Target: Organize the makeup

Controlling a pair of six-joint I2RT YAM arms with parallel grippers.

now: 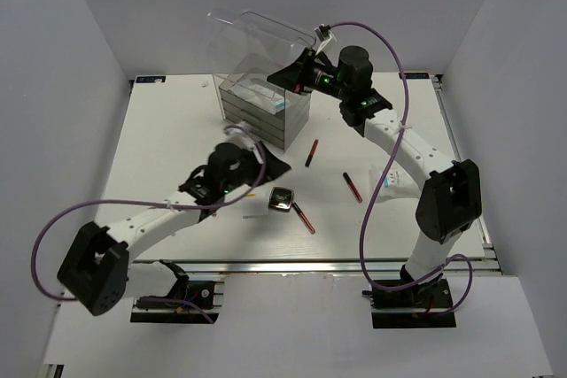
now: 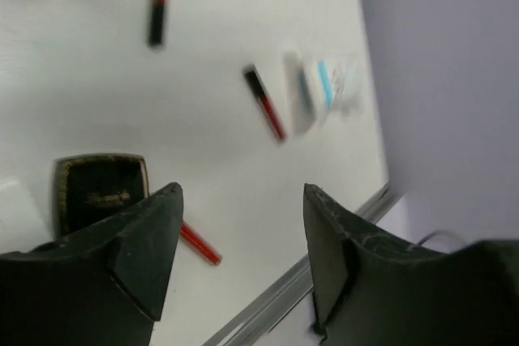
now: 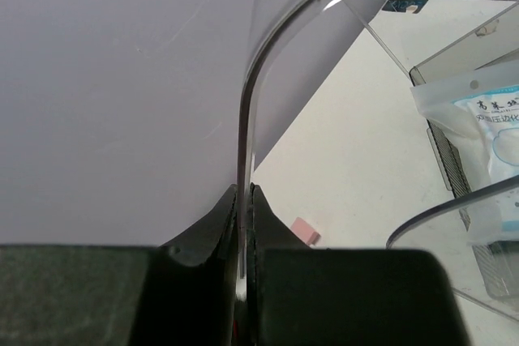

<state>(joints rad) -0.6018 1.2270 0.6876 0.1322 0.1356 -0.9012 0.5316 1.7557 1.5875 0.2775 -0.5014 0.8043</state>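
The makeup lies spread on the white table. A black square compact (image 1: 282, 198) (image 2: 101, 192) has a red stick (image 1: 304, 217) (image 2: 199, 245) just beside it. Two more dark-red sticks (image 1: 312, 153) (image 1: 353, 187) lie further out. A white blue-printed packet (image 2: 324, 91) sits near the right arm, and another packet (image 3: 486, 143) lies in the top of the clear box. A pink pad (image 3: 304, 231) rests on the table below the lid. My left gripper (image 1: 270, 167) (image 2: 242, 192) hangs open above the compact, holding nothing. My right gripper (image 1: 301, 73) (image 3: 245, 200) is shut on the clear lid's edge (image 3: 243, 119).
The tall clear drawer box (image 1: 266, 111) stands at the back centre, its curved lid (image 1: 257, 37) held raised. White walls close in on the left, back and right. A metal rail (image 2: 284, 297) runs along the table's near edge.
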